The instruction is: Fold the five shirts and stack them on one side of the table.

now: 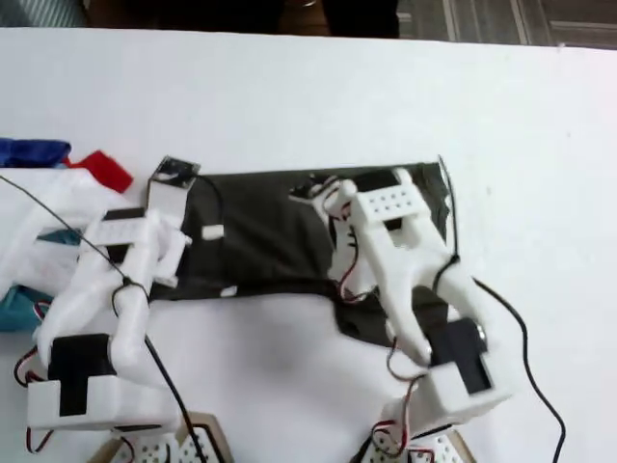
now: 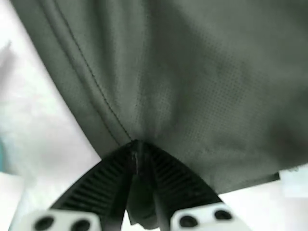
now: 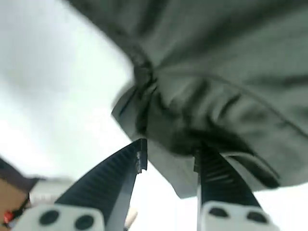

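A dark grey shirt (image 1: 260, 231) lies spread across the middle of the white table (image 1: 308, 96). My left gripper (image 1: 183, 260) is at the shirt's left edge. In the left wrist view the left gripper (image 2: 136, 156) is shut on the hem of the shirt (image 2: 192, 72), with the cloth stretching away from its tips. My right gripper (image 1: 325, 198) hangs over the shirt's right half. The right wrist view has the right gripper (image 3: 169, 159) open, with a bunched fold of the shirt (image 3: 216, 72) lying between its fingers.
A pile of other shirts sits at the table's left edge: white (image 1: 39, 207), blue (image 1: 29, 151), red (image 1: 101, 169) and teal (image 1: 14, 307). Bare table stretches behind and to the right of the dark shirt. Both arm bases stand at the near edge.
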